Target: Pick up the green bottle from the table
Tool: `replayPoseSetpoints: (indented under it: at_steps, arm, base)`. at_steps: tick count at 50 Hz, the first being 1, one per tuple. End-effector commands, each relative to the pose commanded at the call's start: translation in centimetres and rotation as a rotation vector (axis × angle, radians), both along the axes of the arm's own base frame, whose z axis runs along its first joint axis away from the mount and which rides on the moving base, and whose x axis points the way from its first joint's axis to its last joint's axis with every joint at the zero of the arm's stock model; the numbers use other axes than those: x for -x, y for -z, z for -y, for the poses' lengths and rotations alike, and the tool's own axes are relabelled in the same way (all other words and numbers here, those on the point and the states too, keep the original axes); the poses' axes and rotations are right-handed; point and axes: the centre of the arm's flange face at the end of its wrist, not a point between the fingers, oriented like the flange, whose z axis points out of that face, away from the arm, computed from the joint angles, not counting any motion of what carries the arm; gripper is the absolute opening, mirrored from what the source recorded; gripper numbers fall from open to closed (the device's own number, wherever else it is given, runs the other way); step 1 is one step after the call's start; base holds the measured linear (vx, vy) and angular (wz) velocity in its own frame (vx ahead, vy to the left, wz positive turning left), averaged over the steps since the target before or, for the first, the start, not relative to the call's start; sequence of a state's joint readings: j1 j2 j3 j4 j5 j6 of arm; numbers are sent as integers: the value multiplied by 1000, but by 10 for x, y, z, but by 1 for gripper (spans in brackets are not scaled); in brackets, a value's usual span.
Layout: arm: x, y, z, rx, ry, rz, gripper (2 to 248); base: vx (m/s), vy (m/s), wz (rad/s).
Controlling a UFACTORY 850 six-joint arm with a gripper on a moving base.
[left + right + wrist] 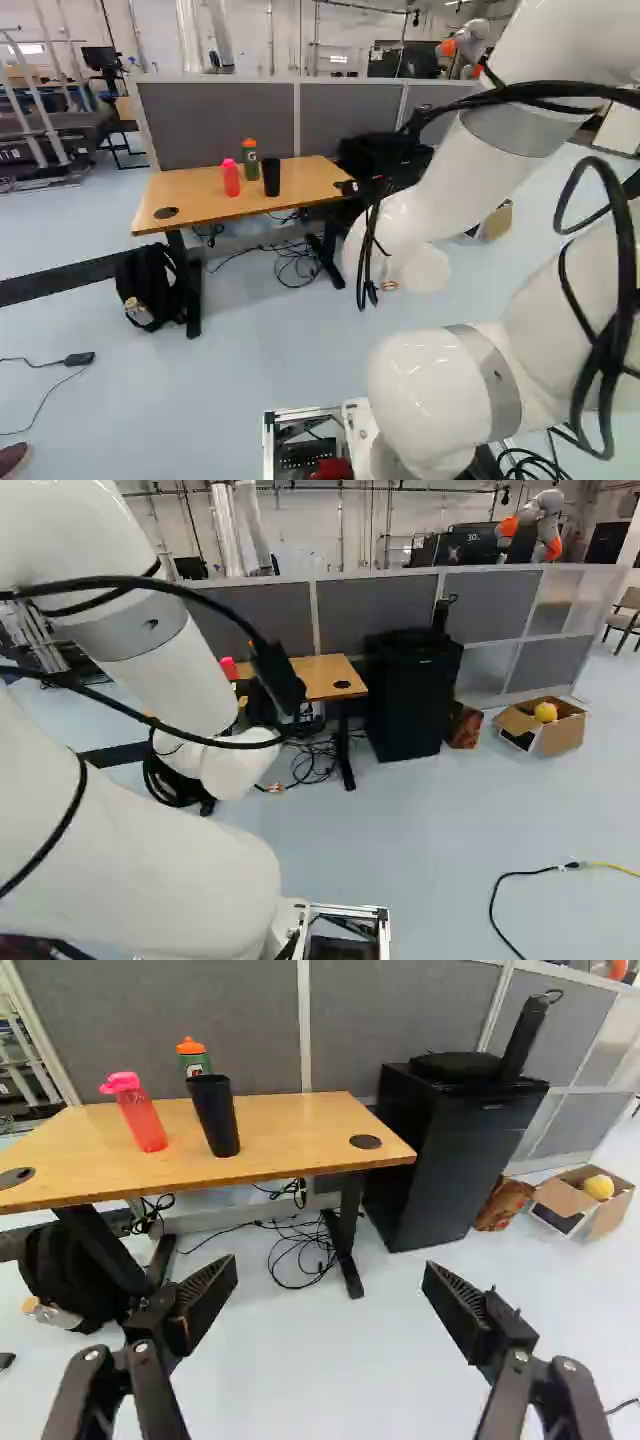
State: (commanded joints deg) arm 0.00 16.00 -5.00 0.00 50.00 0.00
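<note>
The pincer (pixel 330 1270) is standing wide apart, needing a slow approach around the black cup (pixel 215 1120) to the green bottle (pixel 250 162) on the desk (pixel 290 1130).

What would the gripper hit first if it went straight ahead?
Most likely the table, at its front edge or the leg beneath; depth is too unclear to say which.

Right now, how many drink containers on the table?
3 on the table: pink bottle leftmost in the left base view, black cup rightmost, green bottle between them, farther back. A small one behind them could be hidden.
</note>
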Motion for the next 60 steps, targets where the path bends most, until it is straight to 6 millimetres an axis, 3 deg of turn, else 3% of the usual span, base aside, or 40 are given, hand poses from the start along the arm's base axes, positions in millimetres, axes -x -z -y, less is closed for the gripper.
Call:
replayPoseSetpoints:
  at_steps: [60]
  arm:
    - [0, 0, 0, 0, 0, 0, 247]
  base:
    - [16, 36, 109]
